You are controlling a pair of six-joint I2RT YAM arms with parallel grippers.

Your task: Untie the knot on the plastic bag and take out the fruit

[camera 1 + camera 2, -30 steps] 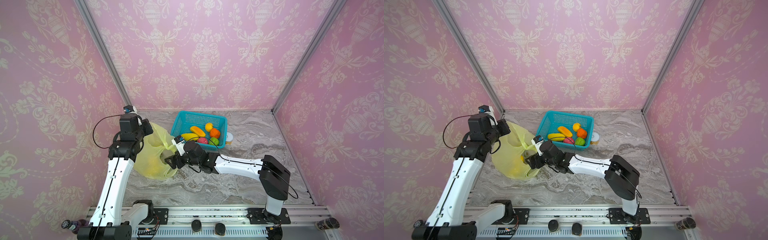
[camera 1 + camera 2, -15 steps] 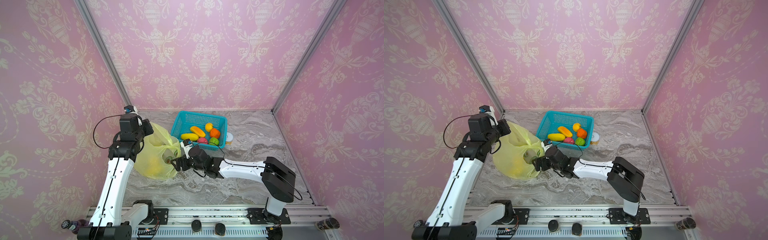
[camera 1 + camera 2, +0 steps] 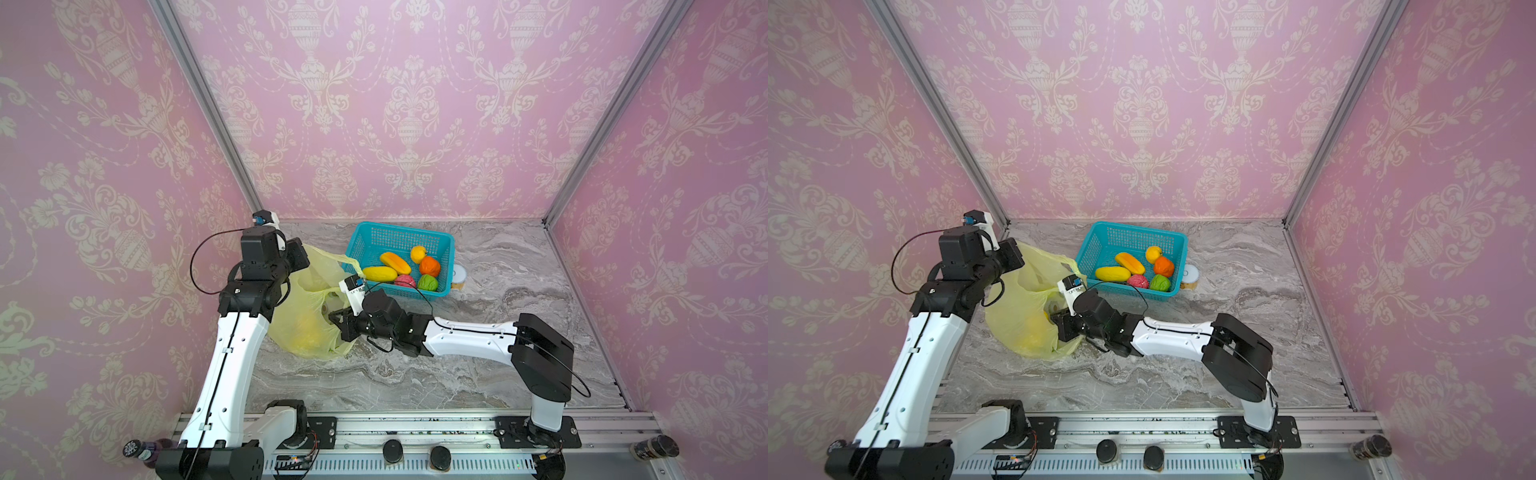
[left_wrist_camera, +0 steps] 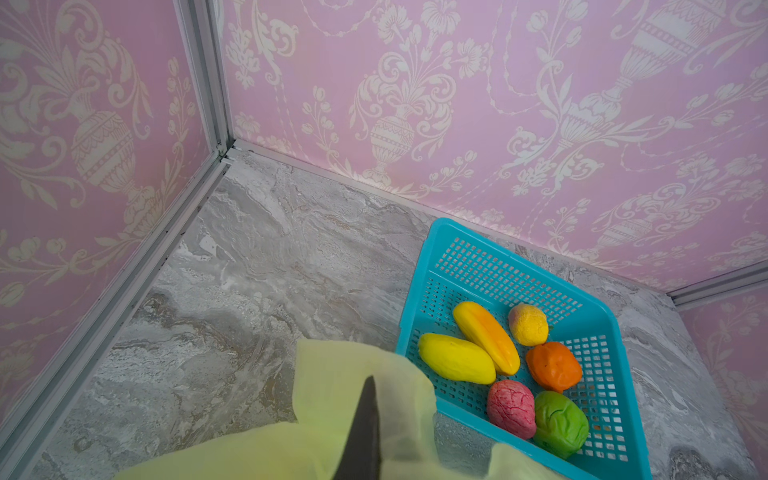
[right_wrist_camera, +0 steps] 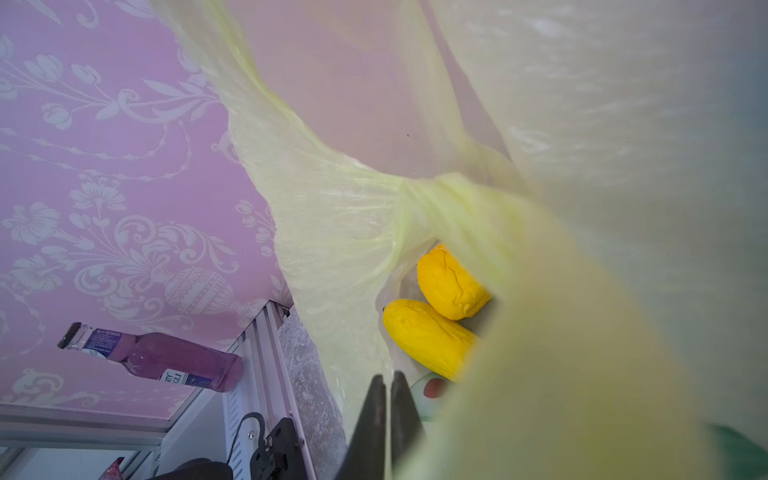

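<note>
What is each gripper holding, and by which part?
Left gripper pinches the plastic bag by its raised top edge. Right gripper is shut at the bag's mouth, short of the fruit; pinched film cannot be told.

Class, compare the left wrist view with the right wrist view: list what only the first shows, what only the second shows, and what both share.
Only the left wrist view: the teal mesh plastic basket holding six toy fruits, including a pink-red bumpy fruit and a green fruit. Only the right wrist view: two yellow toy fruits inside the translucent yellow-green plastic bag, and a purple labelled bottle. Both: that bag, pink patterned wallpaper, and a shut gripping tip: the left end effector, the right end effector.
</note>
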